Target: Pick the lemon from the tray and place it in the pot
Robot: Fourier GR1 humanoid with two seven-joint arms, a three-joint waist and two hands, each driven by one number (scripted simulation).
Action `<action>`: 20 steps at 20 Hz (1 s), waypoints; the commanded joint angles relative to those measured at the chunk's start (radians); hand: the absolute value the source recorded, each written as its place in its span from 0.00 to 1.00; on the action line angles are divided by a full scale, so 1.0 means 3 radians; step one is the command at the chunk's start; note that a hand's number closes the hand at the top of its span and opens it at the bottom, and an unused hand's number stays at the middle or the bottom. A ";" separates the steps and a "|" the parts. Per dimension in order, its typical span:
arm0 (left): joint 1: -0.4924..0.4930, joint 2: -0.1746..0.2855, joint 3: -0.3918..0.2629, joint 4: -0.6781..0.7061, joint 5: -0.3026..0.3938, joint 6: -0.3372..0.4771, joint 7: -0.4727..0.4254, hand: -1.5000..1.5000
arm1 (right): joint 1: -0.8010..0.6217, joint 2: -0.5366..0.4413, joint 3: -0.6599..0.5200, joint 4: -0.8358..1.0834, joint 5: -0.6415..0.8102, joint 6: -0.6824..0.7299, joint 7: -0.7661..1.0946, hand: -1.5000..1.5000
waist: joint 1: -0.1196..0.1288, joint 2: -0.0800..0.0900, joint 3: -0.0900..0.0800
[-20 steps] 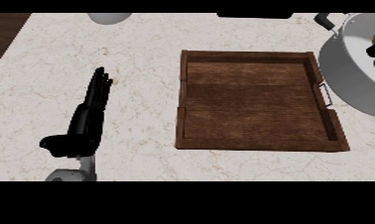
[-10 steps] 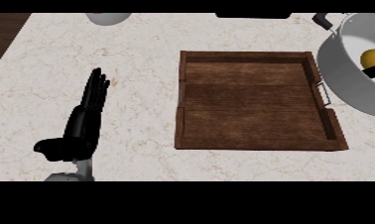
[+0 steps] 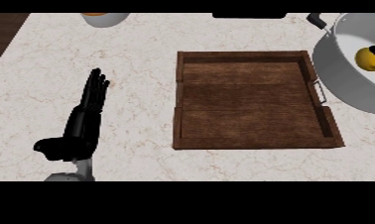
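Since a second ago more of the lemon has come into sight inside the pot. It lies on the pot's pale floor at the far right edge of the head view, only partly in the picture. The left robot hand has hardly stirred and lies flat on the counter well to the left of the tray, its fingers straight and close together, holding nothing.

Of the right robot hand I can make out nothing sure. A small dark sliver sits at the picture's edge just above the lemon and may belong to it, but I cannot tell how that hand stands.

The wooden tray shows only its bare boards, so by my reckoning the job is not done yet.

As for the lemon, I would expect it to be light and fairly stiff, with a waxy skin that may slip and a rounded body that rolls. The best hold would be across its middle from two opposite sides.

The counter is pale veined stone, flat and hard. The pot is grey metal with a black handle and stands just beside the tray's right side. A small bowl with something orange in it stands at the far edge, and a dark slab next to it is cut off. I cannot tell what that is.
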 commanded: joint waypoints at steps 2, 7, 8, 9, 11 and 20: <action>0.0001 0.0073 0.0082 -0.0102 0.0087 -0.0054 0.0151 0.50 | 0.0219 0.0146 -0.0266 -0.0342 -0.0628 -0.0684 -0.0564 0.00 | -0.0013 -0.0005 0.0002; -0.0010 -0.0031 0.0040 0.0068 -0.0023 0.0023 0.0030 0.50 | 0.0545 0.0242 -0.0270 -0.0791 -0.1267 -0.0558 -0.1016 0.00 | -0.0053 -0.0016 -0.0008; -0.0011 0.0027 0.0123 0.0234 0.0038 -0.0102 -0.0180 0.50 | 0.0642 0.0384 -0.0227 -0.0896 -0.1358 -0.0661 -0.1125 0.00 | -0.0052 -0.0014 -0.0009; -0.0200 -0.0081 0.0076 0.0321 -0.0047 0.0043 -0.0037 0.50 | 0.0714 0.0383 -0.0206 -0.1039 -0.1405 -0.0635 -0.1148 0.00 | -0.0073 -0.0017 -0.0010; 0.0048 0.0043 0.0117 0.0015 0.0014 -0.0047 -0.0018 0.50 | 0.1035 0.0537 -0.0150 -0.1473 -0.1522 -0.0537 -0.1198 0.00 | -0.0080 -0.0032 -0.0012; 0.0161 -0.0042 0.0086 -0.0039 0.0014 -0.0121 -0.0106 0.50 | 0.1840 0.0947 0.0188 -0.2650 -0.1678 -0.0434 -0.0896 0.00 | -0.0047 -0.0021 -0.0013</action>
